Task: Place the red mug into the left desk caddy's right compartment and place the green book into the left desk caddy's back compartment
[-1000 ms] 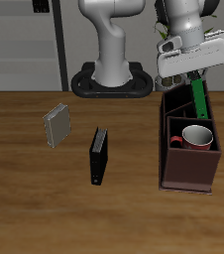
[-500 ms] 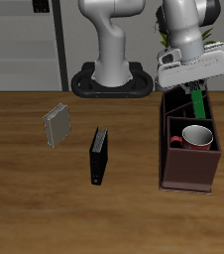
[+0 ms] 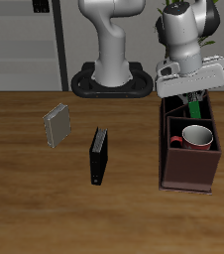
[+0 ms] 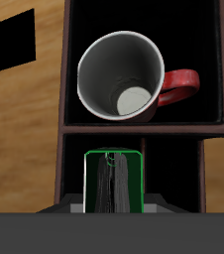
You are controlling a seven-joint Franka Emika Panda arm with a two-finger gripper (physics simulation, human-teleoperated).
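The green book (image 4: 113,181) is seen standing in the back compartment (image 3: 179,107) of the left desk caddy (image 3: 189,169), under the gripper (image 3: 192,97); whether it is gripped cannot be told. The red mug (image 3: 194,138) is seated in the right compartment. If lifted while clamped, the book could be dragged out.

The red mug (image 4: 127,82) stands upright in the squarish right compartment (image 4: 208,60) of the left desk caddy (image 4: 63,99), its pale inside open to view and its red handle pointing toward the compartment wall. Beyond a partition, the green book (image 4: 114,181) stands on edge in the back compartment (image 4: 183,169). Wooden tabletop (image 4: 25,109) shows beside the caddy's outer wall.
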